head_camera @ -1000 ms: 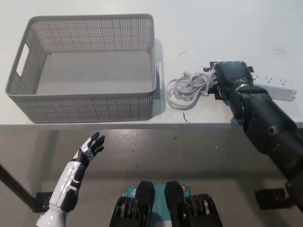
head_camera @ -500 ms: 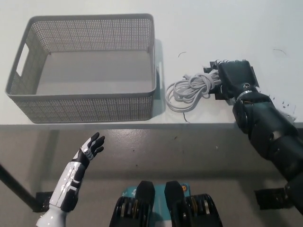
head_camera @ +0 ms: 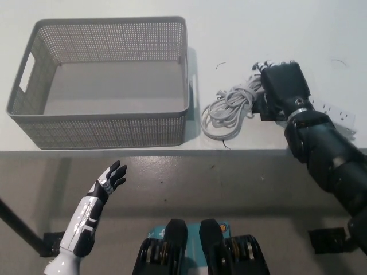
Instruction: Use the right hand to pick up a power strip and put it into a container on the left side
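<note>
A white power strip point(head_camera: 337, 115) lies at the table's right, mostly hidden under my black right hand point(head_camera: 282, 86); only its right end shows. The hand is closed over the strip's left part, fingers curled at the far side. The strip's white cord point(head_camera: 228, 106) sits in a loose coil just left of the hand, one strand rising toward it. The grey perforated basket point(head_camera: 109, 130) stands on the left of the table, nothing visible inside. My white left hand point(head_camera: 109, 179) rests open at the lower left, below the table edge.
The table's front edge point(head_camera: 172, 150) runs across the middle of the picture, floor below it. Black tape marks point(head_camera: 262, 116) lie under the right hand. A narrow gap separates the cord coil from the basket's right wall.
My right hand has risen and turned. The strip's visible end swung with it, and the cord coil shifted slightly up and to the right. The left hand has stayed still.
</note>
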You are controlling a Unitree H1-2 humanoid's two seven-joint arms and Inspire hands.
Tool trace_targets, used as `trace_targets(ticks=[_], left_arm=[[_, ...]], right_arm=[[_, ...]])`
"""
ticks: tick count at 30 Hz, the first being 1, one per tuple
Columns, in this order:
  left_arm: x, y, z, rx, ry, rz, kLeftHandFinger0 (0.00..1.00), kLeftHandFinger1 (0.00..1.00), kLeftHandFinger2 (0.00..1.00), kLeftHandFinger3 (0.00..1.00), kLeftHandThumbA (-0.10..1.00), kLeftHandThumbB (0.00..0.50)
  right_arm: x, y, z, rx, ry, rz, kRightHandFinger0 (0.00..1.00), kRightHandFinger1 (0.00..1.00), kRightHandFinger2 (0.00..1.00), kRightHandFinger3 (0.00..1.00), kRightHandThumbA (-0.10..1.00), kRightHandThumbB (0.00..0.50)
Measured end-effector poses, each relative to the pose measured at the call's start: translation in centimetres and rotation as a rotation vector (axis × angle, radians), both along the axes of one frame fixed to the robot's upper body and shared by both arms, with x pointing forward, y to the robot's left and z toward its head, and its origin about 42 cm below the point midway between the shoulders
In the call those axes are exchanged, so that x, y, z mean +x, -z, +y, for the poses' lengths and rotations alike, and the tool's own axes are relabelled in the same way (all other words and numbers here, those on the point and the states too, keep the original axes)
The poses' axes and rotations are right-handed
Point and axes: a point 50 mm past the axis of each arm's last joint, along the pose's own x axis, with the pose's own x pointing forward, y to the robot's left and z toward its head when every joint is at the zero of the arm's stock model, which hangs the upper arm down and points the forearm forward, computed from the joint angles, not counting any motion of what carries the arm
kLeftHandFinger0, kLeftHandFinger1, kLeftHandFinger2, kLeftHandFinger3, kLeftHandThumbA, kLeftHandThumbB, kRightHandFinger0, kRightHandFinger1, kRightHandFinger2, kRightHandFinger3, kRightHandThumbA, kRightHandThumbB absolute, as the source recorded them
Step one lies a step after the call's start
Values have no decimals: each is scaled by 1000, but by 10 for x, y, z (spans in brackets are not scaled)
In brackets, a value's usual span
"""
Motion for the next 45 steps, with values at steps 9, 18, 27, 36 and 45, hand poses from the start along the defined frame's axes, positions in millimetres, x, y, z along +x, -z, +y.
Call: trace_targets(ticks=[9,18,27,36,45], left_arm=[[0,0,0,0,0,0,1000,1000,1000,1000,1000,190],[0,0,0,0,0,0,1000,1000,1000,1000,1000,208],[-1,1,0,0,0,4,1000,1000,1000,1000,1000,207],[-3,3,0,1,0,9,1000,1000,1000,1000,1000,206],[-3,3,0,3,1,10,1000,1000,1000,1000,1000,218]], right_arm=[[17,-65,-13,-15,-63,-213,0,131,723,779,-100,212],[26,-131,-11,-21,-137,-417,0,0,626,612,-100,243],[28,-187,6,10,-210,-590,0,0,515,546,-100,228],[25,-225,40,46,-284,-698,0,0,435,179,-100,230],[18,-239,99,103,-370,-711,0,0,541,164,-100,150]])
